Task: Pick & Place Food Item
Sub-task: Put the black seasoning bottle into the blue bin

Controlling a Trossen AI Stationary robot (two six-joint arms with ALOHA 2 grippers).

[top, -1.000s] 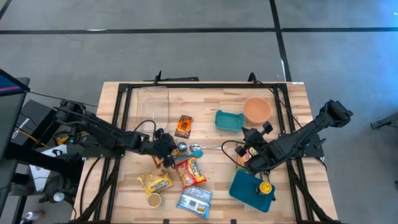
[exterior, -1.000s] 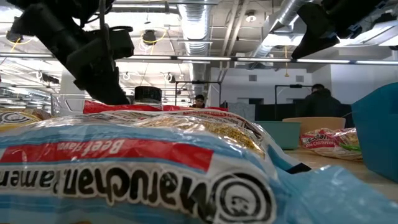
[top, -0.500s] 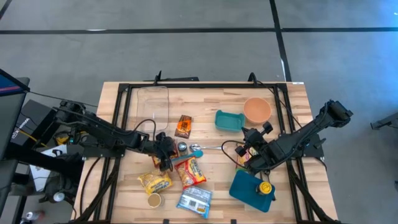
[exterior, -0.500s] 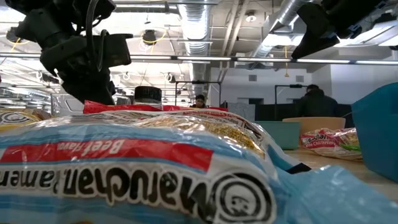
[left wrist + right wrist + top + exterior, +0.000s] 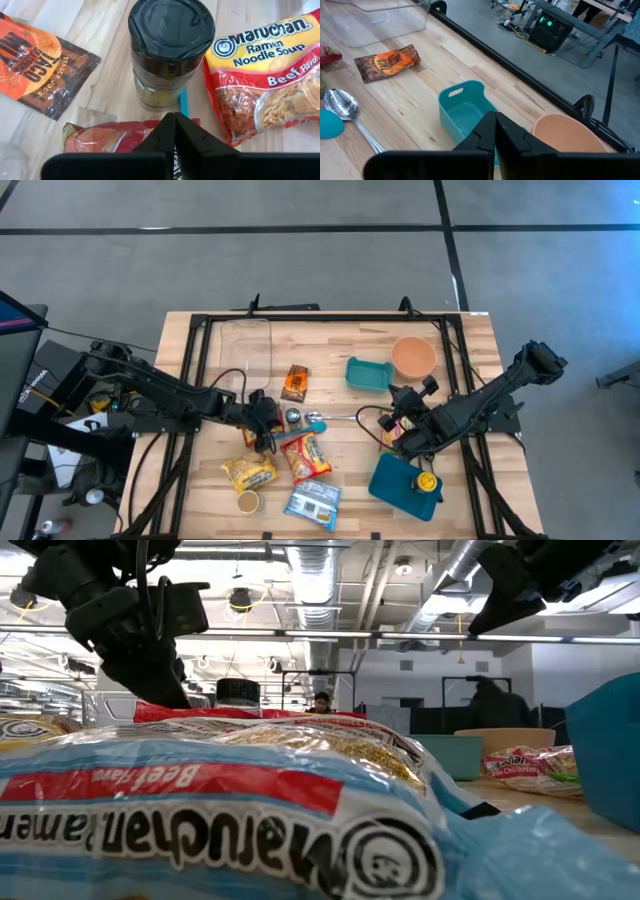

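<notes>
Approach step, judging by the high view: left gripper [image 5: 263, 428] is down in the food cluster at table centre, right gripper [image 5: 397, 423] is waiting beside the teal bin [image 5: 366, 373].

Low view: ramen packet [image 5: 200, 810] is filling the foreground; dark left arm [image 5: 130, 625] is hanging above it.

Left wrist view: fingers [image 5: 165, 132] are pressing together, holding nothing, tips over a red snack pouch [image 5: 107, 137] just beside the black-lidded jar [image 5: 170, 52]. Beef ramen pack [image 5: 265, 75] is lying alongside. Next move likely needs the jaws parting.

Right wrist view: fingers [image 5: 492, 132] are clenched, empty.
</notes>
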